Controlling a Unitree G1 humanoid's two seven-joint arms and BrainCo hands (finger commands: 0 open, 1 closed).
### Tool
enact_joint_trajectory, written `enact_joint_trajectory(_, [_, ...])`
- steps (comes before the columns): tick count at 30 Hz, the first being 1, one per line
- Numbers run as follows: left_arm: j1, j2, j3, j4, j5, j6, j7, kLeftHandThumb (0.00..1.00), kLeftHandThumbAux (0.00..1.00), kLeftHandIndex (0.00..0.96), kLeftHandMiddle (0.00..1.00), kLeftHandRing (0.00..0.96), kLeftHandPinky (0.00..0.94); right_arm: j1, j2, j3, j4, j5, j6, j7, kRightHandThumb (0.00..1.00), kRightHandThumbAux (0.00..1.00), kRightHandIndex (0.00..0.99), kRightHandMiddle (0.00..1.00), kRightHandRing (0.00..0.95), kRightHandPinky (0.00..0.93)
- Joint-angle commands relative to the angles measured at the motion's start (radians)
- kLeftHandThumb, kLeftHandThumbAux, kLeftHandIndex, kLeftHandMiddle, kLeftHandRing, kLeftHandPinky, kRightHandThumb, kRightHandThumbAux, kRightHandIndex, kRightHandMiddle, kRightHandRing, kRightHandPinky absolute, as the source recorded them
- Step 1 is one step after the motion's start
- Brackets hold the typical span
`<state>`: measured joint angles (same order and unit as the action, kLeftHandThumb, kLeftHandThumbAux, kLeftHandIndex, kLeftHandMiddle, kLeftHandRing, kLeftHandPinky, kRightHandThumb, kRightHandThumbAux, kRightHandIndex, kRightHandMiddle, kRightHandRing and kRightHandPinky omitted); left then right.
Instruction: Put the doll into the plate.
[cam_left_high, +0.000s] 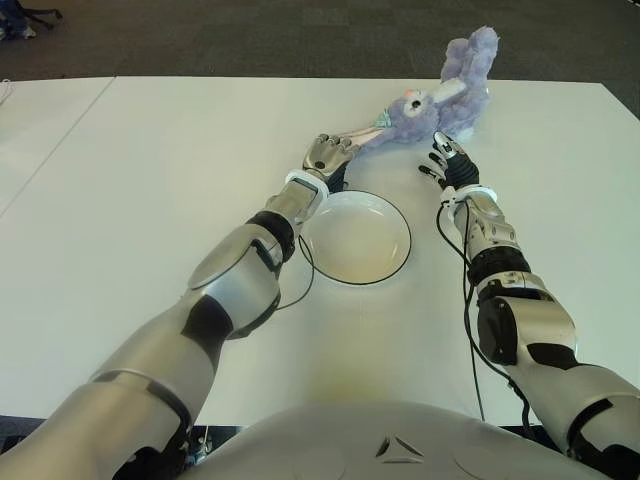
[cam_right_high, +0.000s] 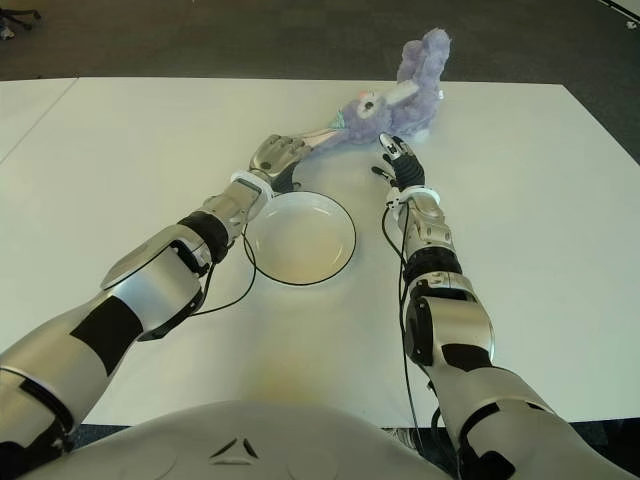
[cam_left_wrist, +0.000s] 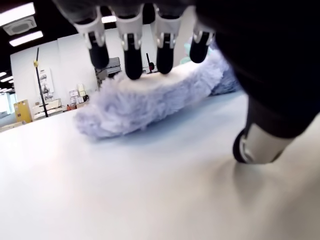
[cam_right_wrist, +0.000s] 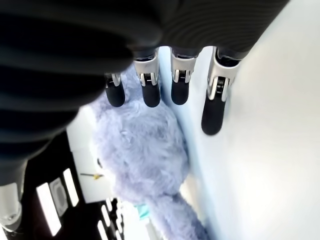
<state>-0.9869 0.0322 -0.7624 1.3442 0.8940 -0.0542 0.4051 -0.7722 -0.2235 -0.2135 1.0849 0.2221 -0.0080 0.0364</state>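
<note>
A purple plush doll (cam_left_high: 440, 98) lies at the far side of the white table (cam_left_high: 150, 180), one long furry limb stretched toward my left hand (cam_left_high: 335, 148). That hand hovers over the limb's end with its fingers (cam_left_wrist: 134, 60) extended on top of the fur (cam_left_wrist: 150, 100) and the thumb (cam_left_wrist: 260, 145) apart, down on the table. My right hand (cam_left_high: 440, 150) is just in front of the doll's body (cam_right_wrist: 145, 150), fingers (cam_right_wrist: 150, 90) straight and holding nothing. The white plate (cam_left_high: 365, 240) with a dark rim sits between both forearms, nearer to me, with nothing in it.
Black cables (cam_left_high: 466, 300) run along both forearms, and one loops beside the plate. The table's far edge (cam_left_high: 250, 78) lies just behind the doll, with dark carpet beyond. A seam (cam_left_high: 60, 130) crosses the table at the left.
</note>
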Motion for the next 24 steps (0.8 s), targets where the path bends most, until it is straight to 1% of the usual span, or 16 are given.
enact_joint_trajectory(1, [0.097, 0.003, 0.015, 0.026, -0.021, -0.024, 0.022, 0.231, 0.646, 0.015, 0.116, 0.136, 0.093, -0.057, 0.017, 0.009, 0.223, -0.073, 0.001, -0.061, 0.070, 0.527, 0.000, 0.035, 0.071, 0.065])
enact_joint_trajectory(7, [0.096, -0.003, 0.014, 0.025, -0.022, -0.028, 0.039, 0.237, 0.649, 0.020, 0.123, 0.146, 0.107, -0.076, 0.029, 0.017, 0.260, -0.127, 0.002, -0.065, 0.094, 0.528, 0.000, 0.030, 0.075, 0.079])
enact_joint_trajectory(14, [0.094, -0.012, 0.013, 0.025, -0.023, -0.023, 0.050, 0.212, 0.650, 0.013, 0.114, 0.137, 0.074, -0.083, 0.050, 0.042, 0.278, -0.202, 0.026, -0.081, 0.098, 0.520, 0.000, 0.000, 0.050, 0.085])
enact_joint_trajectory(24, [0.102, -0.017, 0.013, 0.024, -0.026, -0.017, 0.054, 0.200, 0.662, 0.002, 0.096, 0.111, 0.052, -0.084, 0.071, 0.035, 0.282, -0.239, 0.032, -0.099, 0.115, 0.510, 0.000, 0.000, 0.014, 0.093])
